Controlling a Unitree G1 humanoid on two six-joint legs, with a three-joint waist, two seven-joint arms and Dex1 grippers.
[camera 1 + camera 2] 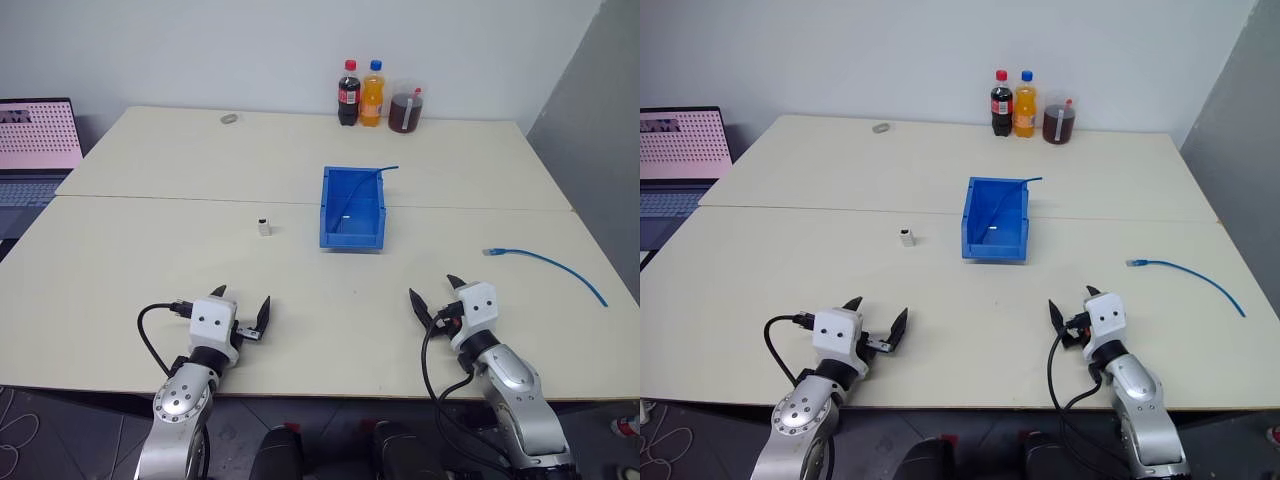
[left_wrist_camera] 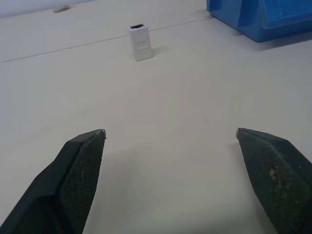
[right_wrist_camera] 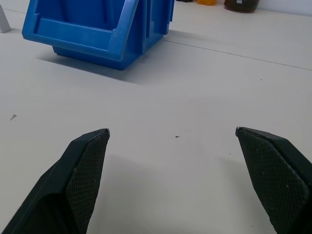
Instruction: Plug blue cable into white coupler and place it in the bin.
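Note:
The bin (image 1: 350, 238) stands at the table's middle, its low front edge facing me. Left of it, the small white coupler (image 1: 263, 225) (image 2: 140, 42) stands upright with its dark opening on top, also seen ahead of my left gripper. On the right side of the table the sky-blue cable (image 1: 553, 266) lies loose, its clear plug end (image 1: 492, 252) pointing toward the bin. My left gripper (image 1: 242, 297) hovers open and empty near the front edge, well short of the coupler. Open and empty too, my right gripper (image 1: 433, 288) is in front of the bin (image 3: 97, 29), left of the cable.
A thin darker blue cable (image 1: 385, 170) hangs over the bin's back right corner. Two bottles (image 1: 348, 93) and a jar of dark liquid (image 1: 406, 110) stand at the far edge, with a small ring (image 1: 229, 118) at back left. A laptop (image 1: 35, 140) sits off the table's left.

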